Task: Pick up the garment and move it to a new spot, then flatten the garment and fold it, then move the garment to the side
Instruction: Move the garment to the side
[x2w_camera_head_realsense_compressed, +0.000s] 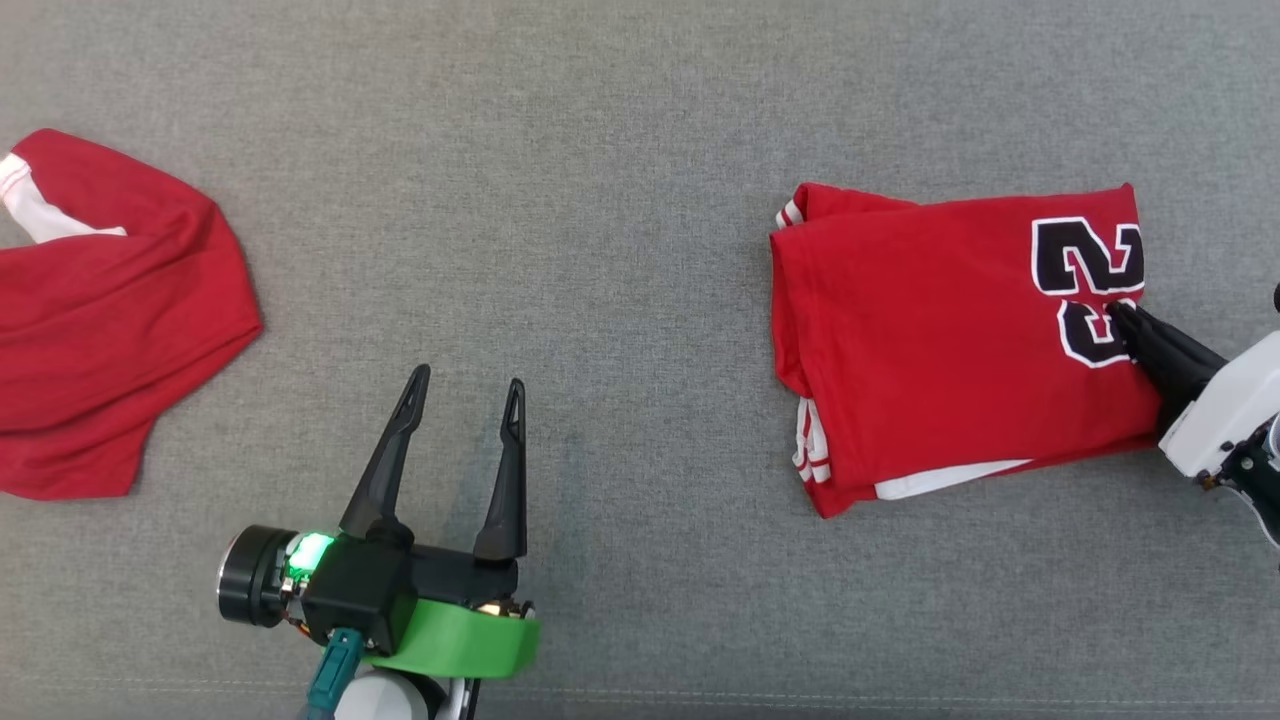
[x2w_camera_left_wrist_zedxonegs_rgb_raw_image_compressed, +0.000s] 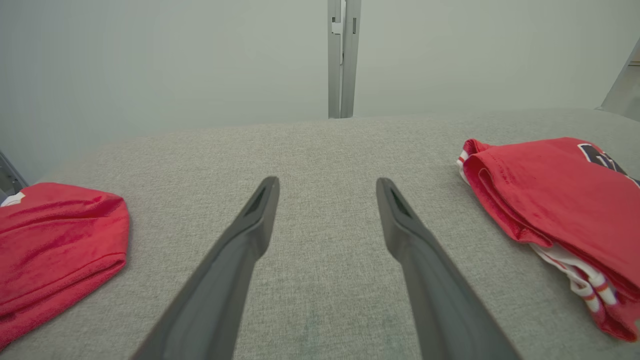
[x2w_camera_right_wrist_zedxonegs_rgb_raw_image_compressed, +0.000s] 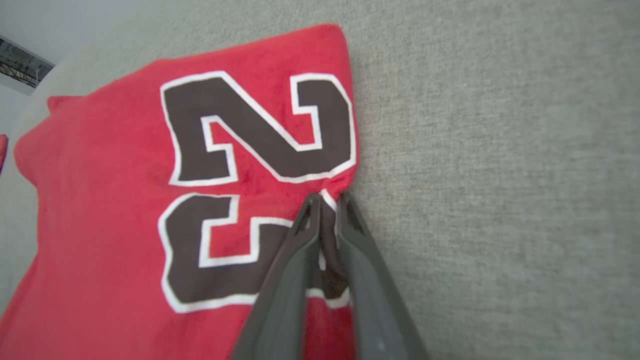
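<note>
On the grey padded surface (x2w_camera_head_realsense_compressed: 620, 120) the folded jersey (x2w_camera_head_realsense_compressed: 930, 340) lies to my right, long axis left to right. My right gripper (x2w_camera_head_realsense_compressed: 1120, 315) is pinched on its right edge at the printed number (x2w_camera_head_realsense_compressed: 1085, 285), so I judge that arm slides it aside. My left gripper (x2w_camera_head_realsense_compressed: 468, 380), spread and empty, sits well apart to its left.

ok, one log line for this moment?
fold: done | right gripper: shut on folded red number-print jersey edge | left gripper: open, empty
</note>
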